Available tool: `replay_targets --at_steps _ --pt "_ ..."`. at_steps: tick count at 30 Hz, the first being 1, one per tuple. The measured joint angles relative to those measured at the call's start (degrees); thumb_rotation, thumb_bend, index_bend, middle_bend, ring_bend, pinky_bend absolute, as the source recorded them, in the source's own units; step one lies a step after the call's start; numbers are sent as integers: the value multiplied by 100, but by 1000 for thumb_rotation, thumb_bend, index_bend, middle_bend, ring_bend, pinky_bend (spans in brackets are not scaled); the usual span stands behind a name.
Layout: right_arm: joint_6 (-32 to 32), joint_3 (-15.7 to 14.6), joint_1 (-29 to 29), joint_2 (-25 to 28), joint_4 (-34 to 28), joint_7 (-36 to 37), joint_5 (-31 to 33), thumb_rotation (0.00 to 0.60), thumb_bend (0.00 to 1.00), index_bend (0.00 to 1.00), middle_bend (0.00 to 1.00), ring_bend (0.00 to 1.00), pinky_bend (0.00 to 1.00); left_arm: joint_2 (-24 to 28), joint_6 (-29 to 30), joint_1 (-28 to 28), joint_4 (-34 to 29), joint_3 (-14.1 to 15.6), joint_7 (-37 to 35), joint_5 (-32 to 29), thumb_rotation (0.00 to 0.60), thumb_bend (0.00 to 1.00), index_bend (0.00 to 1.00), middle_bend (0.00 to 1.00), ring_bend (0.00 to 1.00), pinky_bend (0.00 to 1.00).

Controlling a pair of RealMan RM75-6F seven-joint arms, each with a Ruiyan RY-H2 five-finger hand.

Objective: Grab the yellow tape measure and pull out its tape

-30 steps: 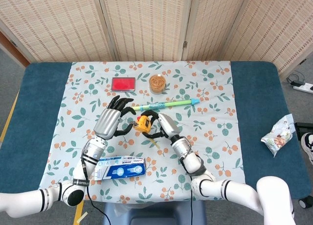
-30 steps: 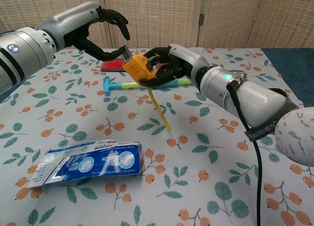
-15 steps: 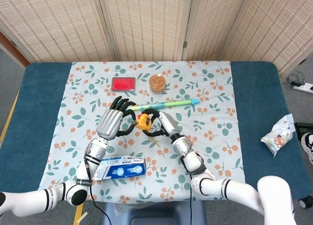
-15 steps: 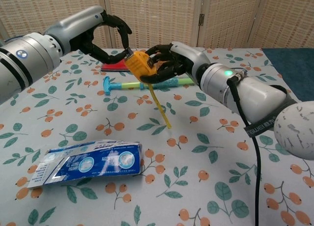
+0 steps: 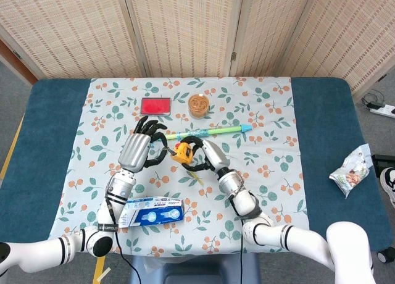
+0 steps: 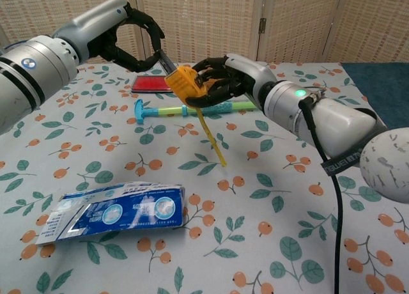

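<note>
**Tape tab pinched, case held above the cloth**

Woven screens stand behind a blue bench point(image 5: 37, 123) covered with a leaf-print cloth point(image 5: 271, 111). At the near left lies a blue packet point(image 6: 112, 212). Above it, the left hand point(image 5: 141, 149) curls its fingers toward the yellow tape measure point(image 6: 184, 84); its fingertips appear to pinch a dark tab at the case's upper left, though the contact is small and hard to confirm. The right hand point(image 6: 225, 82) clamps the case, lifted off the cloth, with a yellow strap point(image 6: 211, 138) hanging down. Behind lie a red box point(image 5: 155, 106), a green stick point(image 5: 210, 132) and a cup point(image 5: 198, 104).

Risk, as I judge it: the tab grip looks shallow, so a sideways pull could slip it free, or twist the case out of the right hand.
</note>
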Motion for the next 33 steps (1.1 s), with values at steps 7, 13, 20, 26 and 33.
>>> replay_targets --at_steps 7,13,20,26,33 --pt "45 -106 -168 162 -40 -39 14 600 552 685 551 482 272 62 79 110 1 -95 -86 -167 600 1000 614 314 179 33" --pt "130 -285 -406 471 -194 -90 -60 600 552 685 550 481 272 204 131 289 -39 -228 -368 -399 600 1000 601 314 175 41" --pt "206 -568 -769 1047 -523 -130 -203 600 553 685 550 479 272 392 189 531 101 -374 -908 -567 600 1000 595 314 179 49" --pt "415 -849 -1129 1451 -782 -183 -384 600 552 685 550 483 272 530 107 663 378 -492 -1380 -683 600 1000 595 318 194 58" --pt "553 -1142 -1458 1798 -954 -142 -572 600 552 685 550 483 272 685 -128 784 801 -572 -1811 -830 600 1000 595 319 195 59"
